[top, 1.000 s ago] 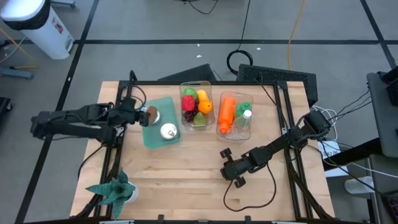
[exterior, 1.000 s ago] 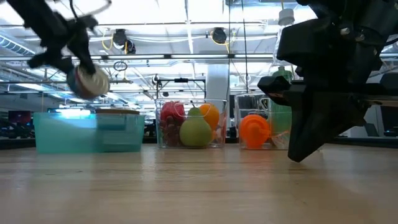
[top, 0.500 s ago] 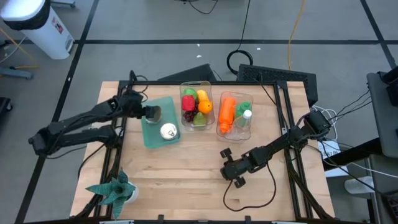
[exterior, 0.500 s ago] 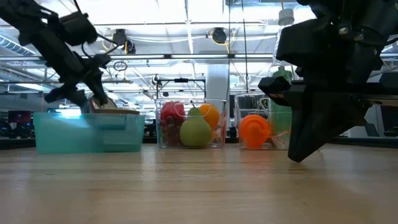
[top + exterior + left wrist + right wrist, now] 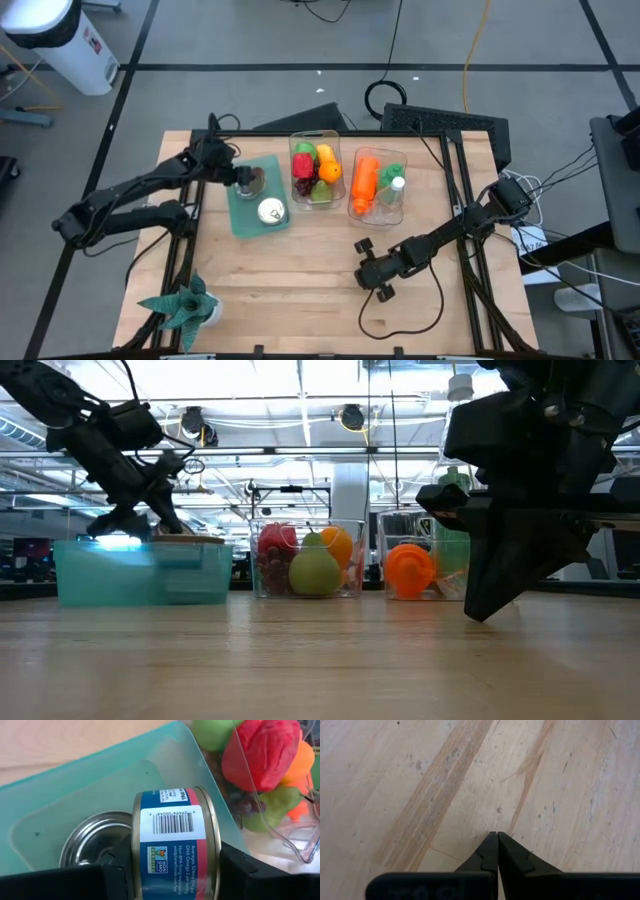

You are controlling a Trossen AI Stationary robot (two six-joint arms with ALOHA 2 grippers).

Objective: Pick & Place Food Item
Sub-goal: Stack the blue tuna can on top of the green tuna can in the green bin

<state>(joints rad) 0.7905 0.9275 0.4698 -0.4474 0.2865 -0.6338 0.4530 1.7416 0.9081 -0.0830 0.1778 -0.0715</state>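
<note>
Two cans (image 5: 271,210) occupy the teal bin (image 5: 238,222), a third gripped by the left pincer (image 5: 172,865).

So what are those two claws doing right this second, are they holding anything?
Left gripper: closed on a can, over the teal bin.
Right gripper: shut, empty, just above the table.

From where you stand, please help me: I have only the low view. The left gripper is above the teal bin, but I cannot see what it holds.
Observer: The left gripper is shut on a tin can with a barcode label.
Operator: Is the teal bin empty below it?
Observer: No. Inside the teal bin a second can sits right under the held one, and a third can lies nearer the front.
Operator: And the right gripper?
Observer: The right gripper is shut, holding nothing, just over bare wood of the table.
</note>
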